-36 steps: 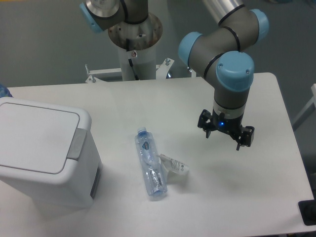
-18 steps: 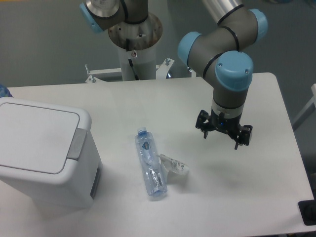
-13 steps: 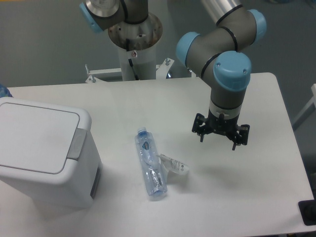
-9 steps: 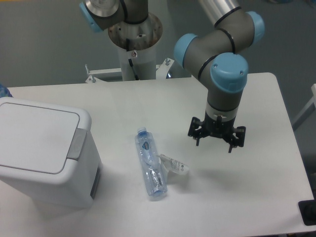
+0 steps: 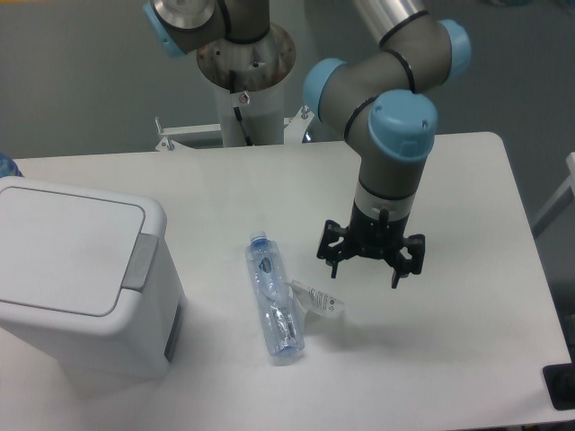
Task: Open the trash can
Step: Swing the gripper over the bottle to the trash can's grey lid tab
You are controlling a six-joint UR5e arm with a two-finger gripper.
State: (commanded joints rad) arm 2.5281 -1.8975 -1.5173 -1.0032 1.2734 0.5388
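The trash can (image 5: 76, 287) is a large white boxy bin at the left edge of the table. Its flat lid is down, and a grey push tab (image 5: 138, 262) sits on the lid's right side. My gripper (image 5: 364, 268) hangs over the middle of the table, far right of the bin, pointing down. Its two fingers are spread wide with nothing between them.
A clear plastic bottle (image 5: 273, 299) lies on the table between the bin and the gripper. A crumpled wrapper (image 5: 321, 303) lies next to it, just below-left of the gripper. The arm's base pedestal (image 5: 244, 81) stands at the back. The table's right edge lies past the gripper.
The gripper has travelled left across the table, from the right side towards the bottle and bin. It stayed open. The bin, bottle and wrapper have not moved.
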